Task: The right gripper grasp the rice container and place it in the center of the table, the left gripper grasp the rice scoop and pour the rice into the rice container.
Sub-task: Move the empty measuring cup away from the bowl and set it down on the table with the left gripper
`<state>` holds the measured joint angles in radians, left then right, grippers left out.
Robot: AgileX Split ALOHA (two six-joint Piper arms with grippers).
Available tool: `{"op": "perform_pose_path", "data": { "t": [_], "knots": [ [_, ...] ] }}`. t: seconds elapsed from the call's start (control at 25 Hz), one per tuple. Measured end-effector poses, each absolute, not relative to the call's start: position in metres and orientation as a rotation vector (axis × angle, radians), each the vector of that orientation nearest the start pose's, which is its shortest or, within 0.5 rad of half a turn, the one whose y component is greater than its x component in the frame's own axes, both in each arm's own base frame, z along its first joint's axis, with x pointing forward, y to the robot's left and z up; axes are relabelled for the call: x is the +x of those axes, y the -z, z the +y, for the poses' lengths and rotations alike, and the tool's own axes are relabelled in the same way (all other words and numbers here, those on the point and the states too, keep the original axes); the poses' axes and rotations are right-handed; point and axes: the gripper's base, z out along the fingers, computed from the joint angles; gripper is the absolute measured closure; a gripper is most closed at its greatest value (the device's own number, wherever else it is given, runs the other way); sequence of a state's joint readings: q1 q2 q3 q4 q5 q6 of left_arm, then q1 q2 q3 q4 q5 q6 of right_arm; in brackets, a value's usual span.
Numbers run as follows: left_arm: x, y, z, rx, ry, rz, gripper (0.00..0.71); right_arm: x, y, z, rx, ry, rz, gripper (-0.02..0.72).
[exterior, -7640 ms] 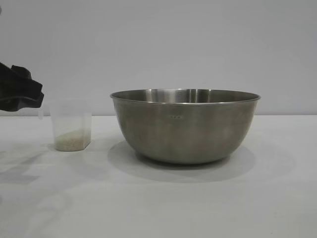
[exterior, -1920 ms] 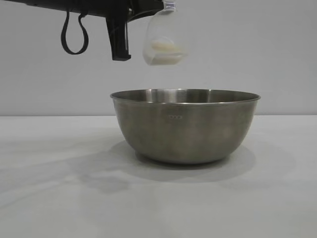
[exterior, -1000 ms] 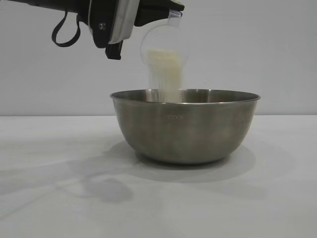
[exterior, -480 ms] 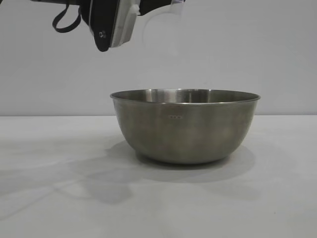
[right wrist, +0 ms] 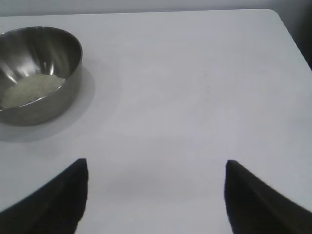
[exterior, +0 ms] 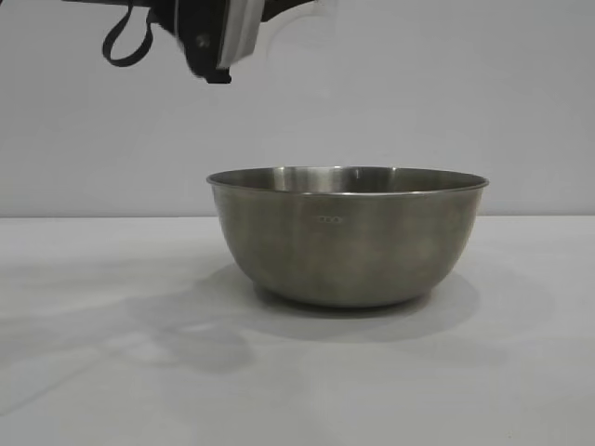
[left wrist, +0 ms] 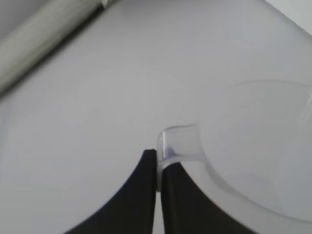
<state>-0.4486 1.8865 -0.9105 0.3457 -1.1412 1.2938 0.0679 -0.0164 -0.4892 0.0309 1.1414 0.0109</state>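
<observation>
The steel rice container (exterior: 346, 237) stands upright on the white table (exterior: 297, 381), near the middle of the exterior view. The rice (right wrist: 29, 90) lies as a low heap inside the container (right wrist: 68, 73) in the right wrist view. My left gripper (left wrist: 158, 158) is shut on the side handle of the translucent rice scoop (left wrist: 263, 146), which looks empty. The left arm's wrist (exterior: 216, 32) hangs high above the container's left rim. My right gripper (right wrist: 156, 165) is open and empty over bare table, well away from the container.
A pale rail or table edge (left wrist: 44, 34) crosses one corner of the left wrist view. The table's far corner (right wrist: 273, 14) shows in the right wrist view.
Earlier rice streamed from the tipped scoop into the container. The stream has stopped, and the left gripper and scoop have risen to the exterior view's top edge.
</observation>
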Motion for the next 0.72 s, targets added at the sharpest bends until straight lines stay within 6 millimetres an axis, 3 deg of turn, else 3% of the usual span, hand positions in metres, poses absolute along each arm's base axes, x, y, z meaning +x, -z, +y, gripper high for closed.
{"op": "perform_pose_path", "data": {
  "t": [0.28,0.56,0.72],
  "knots": [
    [0.351,-0.221,-0.166,0.828,-0.434,1.043,0.71,-0.01,-0.268,0.002,-0.064,-0.084,2.119,0.171],
    [0.358,-0.218,-0.14,0.435,-0.363,1.296,0.71,-0.01,-0.268,0.002,-0.064,-0.084,2.119,0.171],
    [0.359,-0.21,-0.134,0.326,-0.296,1.404,0.71,-0.01,-0.268,0.002,-0.064,-0.084,2.119,0.171]
  ]
}}
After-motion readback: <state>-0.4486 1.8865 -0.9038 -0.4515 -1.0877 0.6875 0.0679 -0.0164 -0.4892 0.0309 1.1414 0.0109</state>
